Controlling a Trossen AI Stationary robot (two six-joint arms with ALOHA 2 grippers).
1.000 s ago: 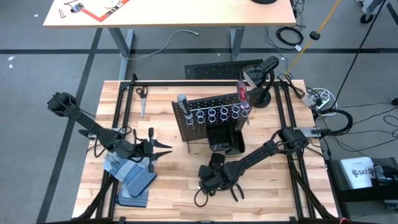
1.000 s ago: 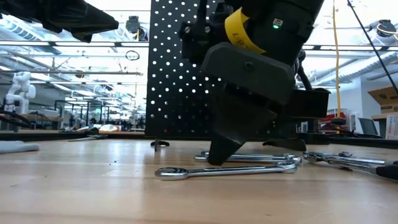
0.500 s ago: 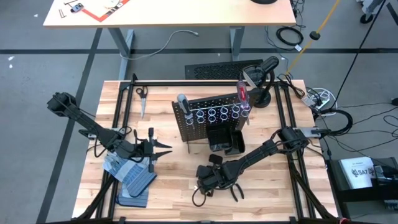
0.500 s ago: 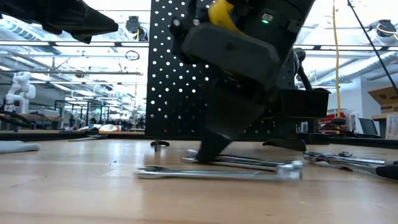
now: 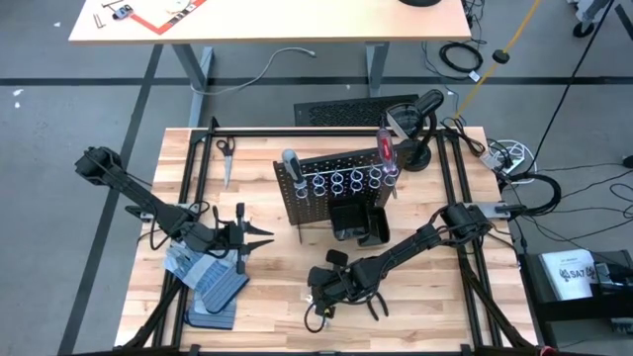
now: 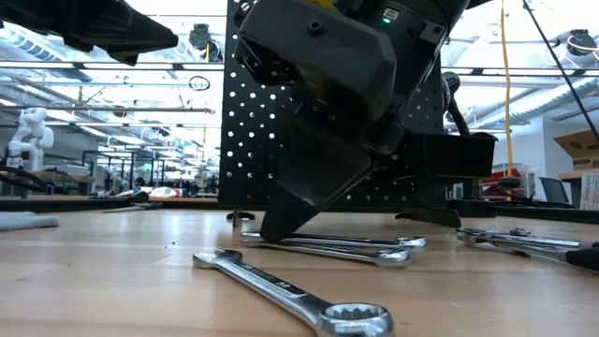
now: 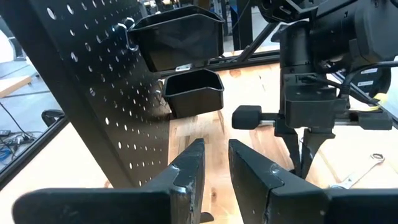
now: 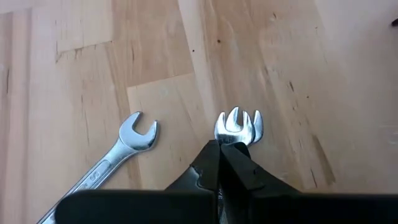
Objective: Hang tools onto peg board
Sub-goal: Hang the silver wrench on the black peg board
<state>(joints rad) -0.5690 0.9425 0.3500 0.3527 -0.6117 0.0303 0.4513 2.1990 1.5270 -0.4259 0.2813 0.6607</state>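
Nearest the front edge of the table (image 5: 267, 326), a loose silver wrench (image 6: 290, 298) lies flat on the wood. Just behind it the right gripper (image 8: 219, 148) is down at the tabletop, its fingers closed tight and empty just over the shafts of 2 stacked wrenches (image 8: 238, 126), whose open ends stick out past the fingertips. More tools (image 6: 510, 241) lie off to the right. The left gripper (image 5: 259, 234) hovers over the table's left side near the gloves (image 5: 203, 277), its fingers (image 7: 186, 174) narrowly parted and holding nothing. Farther back stands the peg board (image 5: 336, 178), with a grey-handled screwdriver (image 5: 290, 161) and a red-handled screwdriver (image 5: 385, 148) in its rings and a black bin (image 5: 358, 222) on its face.
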